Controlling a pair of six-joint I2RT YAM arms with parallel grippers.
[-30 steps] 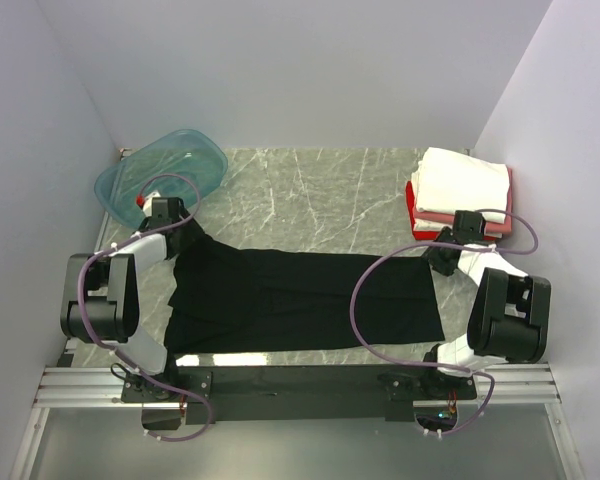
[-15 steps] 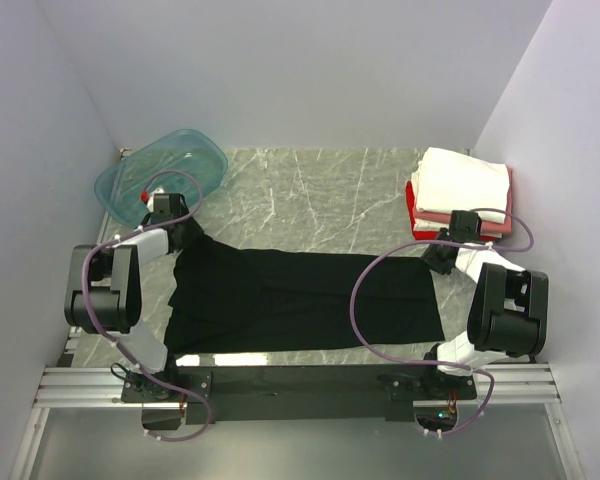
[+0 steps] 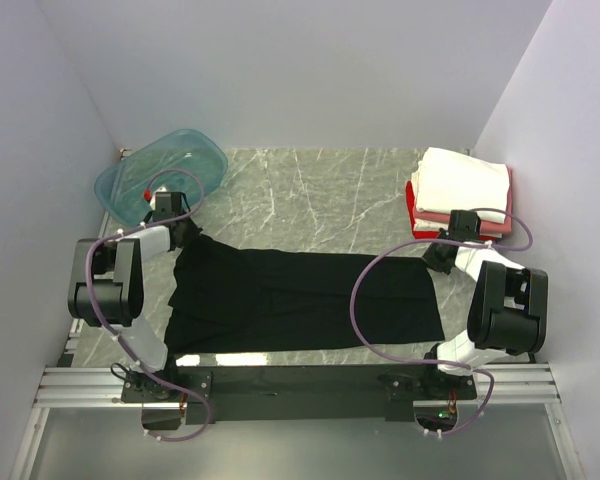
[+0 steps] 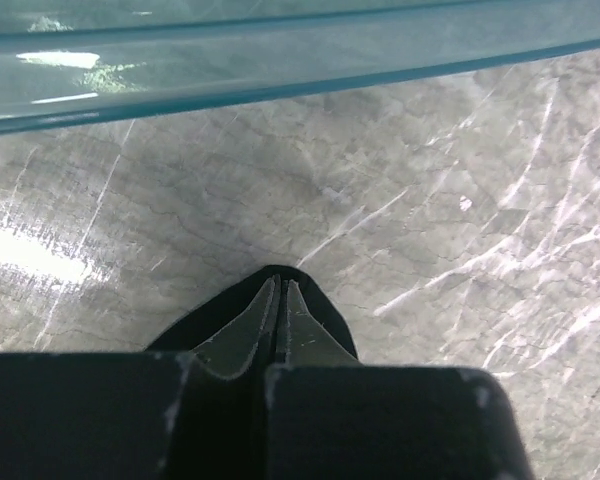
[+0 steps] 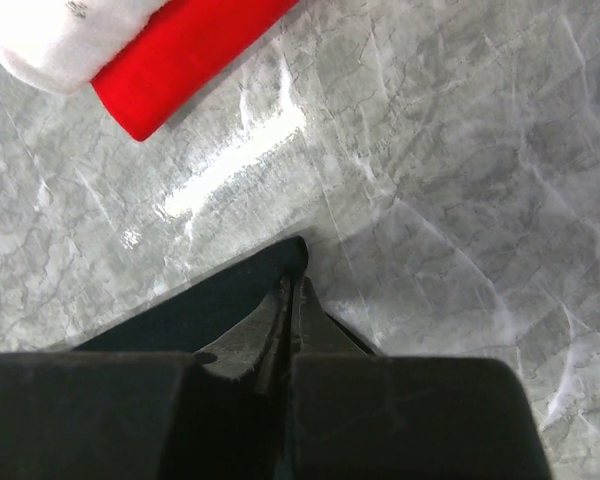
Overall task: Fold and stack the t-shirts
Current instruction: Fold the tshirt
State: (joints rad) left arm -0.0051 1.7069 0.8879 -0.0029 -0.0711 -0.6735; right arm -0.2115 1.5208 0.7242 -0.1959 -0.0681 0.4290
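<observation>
A large black t-shirt [image 3: 300, 300] lies spread flat across the marble table. My left gripper [image 3: 187, 232] is shut on its far left corner; in the left wrist view the closed tips [image 4: 278, 285] pinch the black cloth [image 4: 325, 315]. My right gripper [image 3: 435, 252] is shut on the far right corner, where the right wrist view shows its tips [image 5: 292, 285] meeting on the black cloth [image 5: 210, 310]. At the back right sits a folded stack, with a white t-shirt [image 3: 467, 180] over a pink one [image 3: 450, 216] and a red one [image 3: 413, 205].
A translucent teal tub [image 3: 160, 180] stands at the back left, its rim [image 4: 280, 50] just beyond my left gripper. The folded red t-shirt [image 5: 185, 55] and white t-shirt [image 5: 60, 40] lie close beyond my right gripper. Walls enclose the table on three sides.
Both grippers have closed from open onto the far corners of the black t-shirt. The left arm has shifted slightly; the shirt has not visibly moved.
</observation>
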